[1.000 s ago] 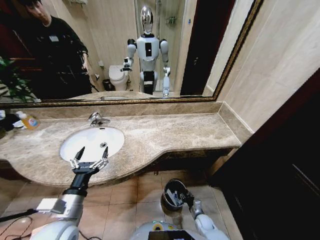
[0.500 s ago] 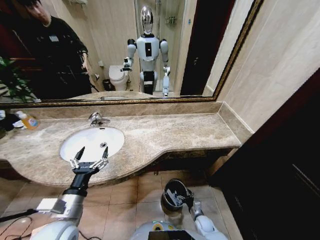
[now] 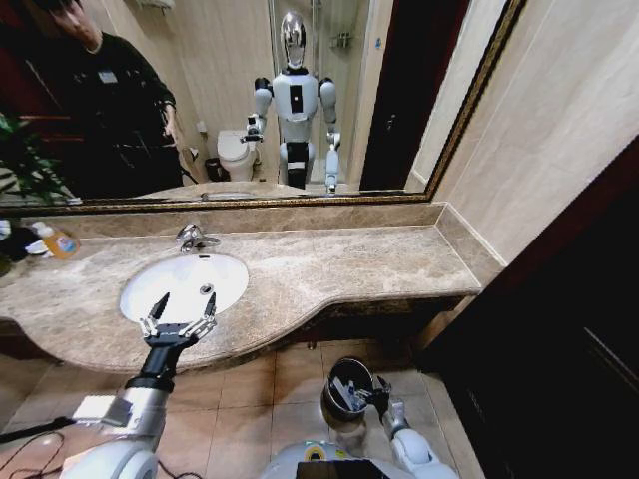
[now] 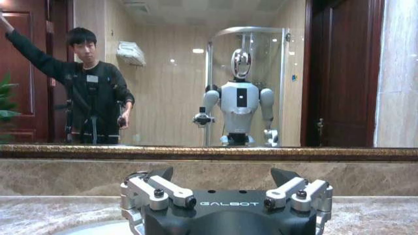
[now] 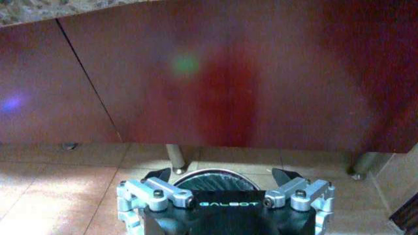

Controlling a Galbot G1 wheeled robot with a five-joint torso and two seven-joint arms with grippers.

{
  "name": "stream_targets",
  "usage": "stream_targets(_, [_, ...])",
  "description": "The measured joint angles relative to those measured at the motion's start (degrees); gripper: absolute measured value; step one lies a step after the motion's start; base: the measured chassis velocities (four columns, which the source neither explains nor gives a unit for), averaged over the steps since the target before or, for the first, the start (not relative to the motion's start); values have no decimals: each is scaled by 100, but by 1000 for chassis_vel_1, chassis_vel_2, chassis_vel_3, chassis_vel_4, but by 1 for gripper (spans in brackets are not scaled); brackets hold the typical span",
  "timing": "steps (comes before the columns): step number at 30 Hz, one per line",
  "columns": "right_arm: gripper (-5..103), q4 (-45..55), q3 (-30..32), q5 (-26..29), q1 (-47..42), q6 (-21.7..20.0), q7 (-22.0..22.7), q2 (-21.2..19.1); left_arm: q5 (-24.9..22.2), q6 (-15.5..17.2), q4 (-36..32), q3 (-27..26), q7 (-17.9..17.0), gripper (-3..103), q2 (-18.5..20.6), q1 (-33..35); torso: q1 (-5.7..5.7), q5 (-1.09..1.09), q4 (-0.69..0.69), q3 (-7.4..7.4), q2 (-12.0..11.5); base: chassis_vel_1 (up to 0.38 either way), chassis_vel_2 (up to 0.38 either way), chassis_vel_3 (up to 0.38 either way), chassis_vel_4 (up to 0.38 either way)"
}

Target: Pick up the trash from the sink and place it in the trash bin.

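Observation:
The white oval sink (image 3: 185,282) is set in the beige marble counter, its basin bare around the round drain (image 3: 207,289); the trash is in the bin. My left gripper (image 3: 188,299) hovers open over the sink's near rim with nothing between its fingers, and in the left wrist view the left gripper (image 4: 222,172) faces the mirror. The round black trash bin (image 3: 335,370) stands on the tiled floor below the counter. My right gripper (image 3: 372,392) is low at the bin's right edge, open and empty; past the right gripper (image 5: 222,171) the bin (image 5: 212,180) shows.
A chrome tap (image 3: 193,238) stands behind the basin. A clear bottle with an orange-yellow label (image 3: 58,242) sits at the counter's far left. Dark red cabinet fronts (image 5: 216,78) on metal legs run under the counter. A dark wooden panel (image 3: 569,329) bounds the right.
The right gripper has opened fully beside the bin. The left gripper has stayed in place over the sink's rim.

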Motion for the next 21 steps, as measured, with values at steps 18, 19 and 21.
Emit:
stream_targets(18, [100, 912, 86, 264, -330, -450, 31, -324, 0, 0, 0, 0, 0, 100, 0, 0, 0, 1, 0, 0, 0, 0, 0, 0, 0])
stream_targets(19, [100, 1208, 134, 303, -416, -577, 44, -380, 0, 0, 0, 0, 0, 100, 0, 0, 0, 1, 0, 0, 0, 0, 0, 0, 0])
stream_targets(21, [100, 1482, 159, 350, -484, -636, 79, -440, 0, 0, 0, 0, 0, 100, 0, 0, 0, -1, 0, 0, 0, 0, 0, 0, 0])
